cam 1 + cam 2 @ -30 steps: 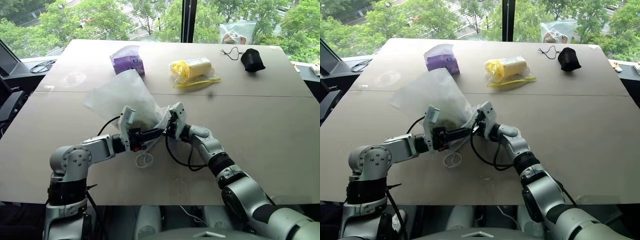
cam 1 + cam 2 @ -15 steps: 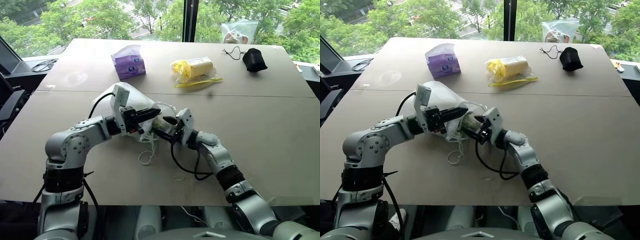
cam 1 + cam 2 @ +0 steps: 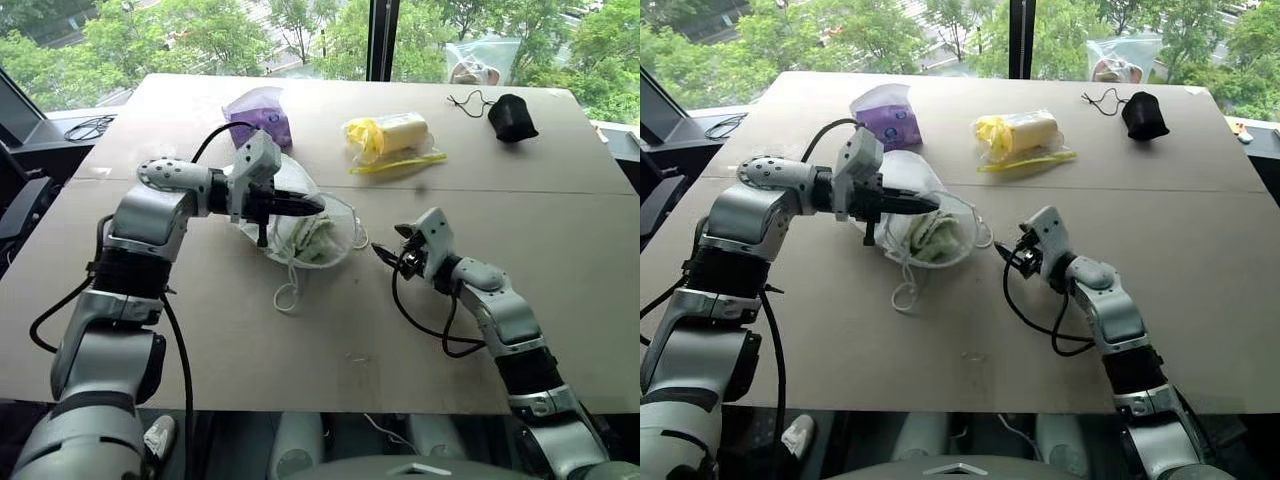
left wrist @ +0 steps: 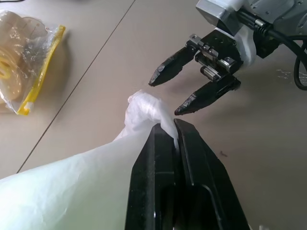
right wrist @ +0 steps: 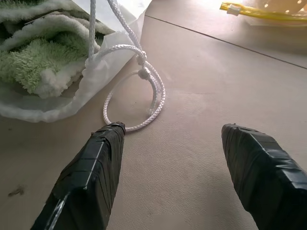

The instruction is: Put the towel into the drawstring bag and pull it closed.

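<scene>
Left claw [image 3: 312, 208] pinches the drawstring bag [image 3: 300, 225], towel [image 3: 312, 240] inside; right claw [image 3: 388, 254] gapes empty nearby.

Both arms: silver-grey rounded metal link shells with black bands at the joints, black cables looping loose outside each forearm. Left two-finger black gripper [image 3: 300, 206] sits on a white-grey boxy wrist block; right two-finger black gripper [image 3: 385, 256] has the same block, exposed metal linkage and screws. Fingers [image 5: 91, 177] are tapered, matte black, textured pads.
</scene>
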`<state>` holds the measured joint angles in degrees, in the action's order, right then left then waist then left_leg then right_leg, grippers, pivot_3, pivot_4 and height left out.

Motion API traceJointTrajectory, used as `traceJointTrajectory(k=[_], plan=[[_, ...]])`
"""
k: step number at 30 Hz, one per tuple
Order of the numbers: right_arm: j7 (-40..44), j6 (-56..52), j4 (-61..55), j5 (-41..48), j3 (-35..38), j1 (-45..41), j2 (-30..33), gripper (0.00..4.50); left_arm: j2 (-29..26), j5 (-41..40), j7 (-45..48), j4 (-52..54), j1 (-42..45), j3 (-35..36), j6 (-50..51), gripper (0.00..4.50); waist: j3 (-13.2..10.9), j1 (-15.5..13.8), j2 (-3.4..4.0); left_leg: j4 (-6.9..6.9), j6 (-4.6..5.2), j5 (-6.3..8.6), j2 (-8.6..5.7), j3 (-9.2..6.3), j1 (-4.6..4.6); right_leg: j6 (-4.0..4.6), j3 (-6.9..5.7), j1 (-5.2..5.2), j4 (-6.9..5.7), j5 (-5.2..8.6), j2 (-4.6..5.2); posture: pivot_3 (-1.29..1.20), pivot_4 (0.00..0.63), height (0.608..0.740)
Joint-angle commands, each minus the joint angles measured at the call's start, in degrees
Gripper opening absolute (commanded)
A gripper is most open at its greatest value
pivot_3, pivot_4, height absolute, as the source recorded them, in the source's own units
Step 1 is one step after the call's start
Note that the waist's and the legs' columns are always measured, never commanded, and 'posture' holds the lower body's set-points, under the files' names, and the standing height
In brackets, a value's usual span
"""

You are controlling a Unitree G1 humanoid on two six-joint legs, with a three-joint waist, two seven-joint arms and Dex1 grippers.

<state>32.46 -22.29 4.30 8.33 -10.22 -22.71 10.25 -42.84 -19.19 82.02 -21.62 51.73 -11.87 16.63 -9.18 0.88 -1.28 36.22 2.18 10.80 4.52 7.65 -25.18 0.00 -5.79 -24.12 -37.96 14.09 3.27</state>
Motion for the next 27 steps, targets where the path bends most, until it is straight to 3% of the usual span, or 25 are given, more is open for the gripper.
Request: traceJointTrajectory(k=[1, 7, 16, 19, 23, 24, 27], plan=[[3.0, 3.6, 0.9, -1.6, -2.4, -1.7, 1.1, 3.41, -0.7, 3.8, 5.1, -6.5, 5.2, 0.1, -7.8, 0.00, 0.0, 0.0, 0.00, 0.03, -0.01, 0.00, -0.01, 0.03, 0.00, -0.02, 0.01, -0.01, -0.01, 0.01, -0.01, 0.00, 0.150, 0.740], [3.7, 5.2, 6.0, -0.3, -2.4, -5.7, -2.9, 3.41, -1.4, 7.9, 10.3, -15.5, 12.7, 0.4, -13.6, 0.00, 0.0, 0.2, -0.05, 0.20, -0.10, -0.06, 0.06, -0.05, -0.36, -0.07, -0.01, -0.28, -0.07, 0.03, -0.13, 0.00, 0.150, 0.740], [2.5, 12.5, 24.6, -4.1, -3.3, -13.9, -8.5, 3.41, 0.2, 10.2, 9.1, -18.8, 13.3, 1.8, -18.1, 0.00, 0.0, 0.2, -0.06, 0.44, -0.19, -0.13, 0.08, 0.03, -0.57, 0.05, -0.03, -0.53, -0.30, -0.06, -0.13, 0.00, 0.150, 0.740], [2.1, 14.1, 25.6, -4.4, -2.5, -13.9, -8.5, 2.33, 0.6, 11.6, 7.6, -20.6, 13.5, 2.1, -20.6, 0.00, 0.0, 0.2, -0.06, 0.57, -0.18, -0.13, 0.10, 0.03, -0.55, 0.04, -0.01, -0.54, -0.50, -0.05, -0.13, 0.00, 0.150, 0.740], [1.4, 13.7, 21.9, -3.9, -1.4, -11.6, -7.7, 0.34, 0.4, 12.0, 5.5, -22.0, 12.0, 3.1, -22.5, 0.00, 0.0, 0.2, -0.06, 0.71, -0.18, -0.13, 0.13, 0.03, -0.53, 0.05, 0.05, -0.58, -0.77, -0.05, -0.13, 0.00, 0.150, 0.740], [1.1, 13.3, 19.9, -3.5, -0.9, -10.7, -7.4, 0.04, 0.2, 12.0, 4.6, -22.5, 11.2, 3.6, -22.3, 0.00, 0.0, 0.2, -0.06, 0.76, -0.18, -0.13, 0.13, 0.03, -0.54, 0.05, 0.05, -0.59, -0.82, -0.05, -0.12, 0.00, 0.150, 0.740], [0.2, 11.0, 12.7, -2.7, 0.1, -7.7, -6.2, 0.04, -0.9, 11.1, 1.8, -22.8, 7.7, 6.1, -19.2, 0.00, 0.0, 0.2, -0.06, 0.85, -0.18, -0.12, 0.14, 0.03, -0.55, 0.05, 0.10, -0.59, -0.88, -0.04, -0.11, 0.00, 0.150, 0.740]])
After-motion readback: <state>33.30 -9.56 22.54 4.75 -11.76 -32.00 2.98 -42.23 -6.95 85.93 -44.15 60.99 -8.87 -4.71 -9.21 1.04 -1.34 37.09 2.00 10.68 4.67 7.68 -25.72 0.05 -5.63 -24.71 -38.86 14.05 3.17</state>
